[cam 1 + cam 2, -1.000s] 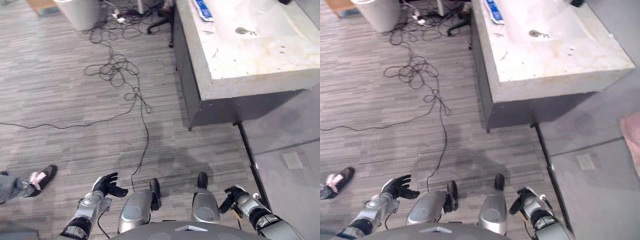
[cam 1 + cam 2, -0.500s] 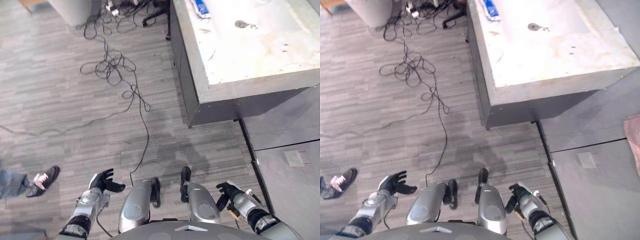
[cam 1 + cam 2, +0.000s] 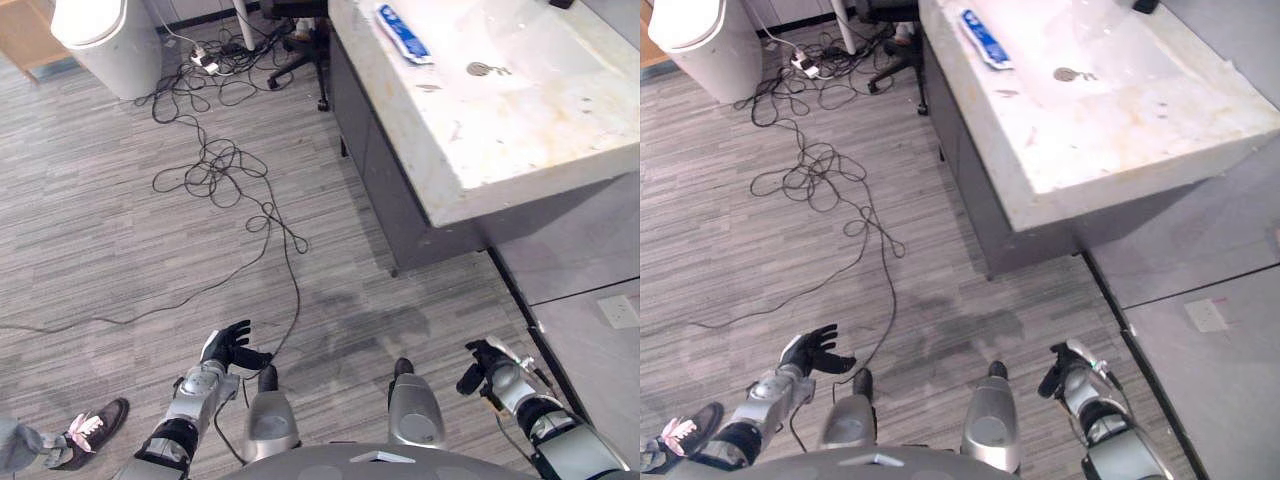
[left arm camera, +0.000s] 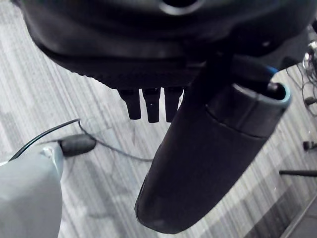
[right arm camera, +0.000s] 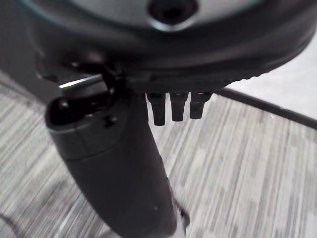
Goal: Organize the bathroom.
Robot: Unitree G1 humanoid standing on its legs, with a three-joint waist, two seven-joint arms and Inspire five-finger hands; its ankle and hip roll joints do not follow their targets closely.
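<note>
- Left hand [image 3: 228, 346] is hanging low over the striped floor [image 3: 100, 230], fingers spread and relaxed, thumb out, grasping nothing.
- Right hand [image 3: 487, 364] is hanging low near the dark floor seam; fingers are reading straight in its wrist view [image 5: 173, 106], nothing in it.
- Pale stone sink counter [image 3: 520, 130] is standing well ahead of the right hand, on a dark cabinet [image 3: 385, 190].
- A blue-and-white tube [image 3: 402, 32] is lying on the counter's far left part, well apart from both hands; the drain [image 3: 481, 69] is sitting just right of it.
- A white toilet [image 3: 95, 40] is standing far ahead of the left hand.
- A person's shoe [image 3: 85, 432] is showing left of the left hand.
</note>
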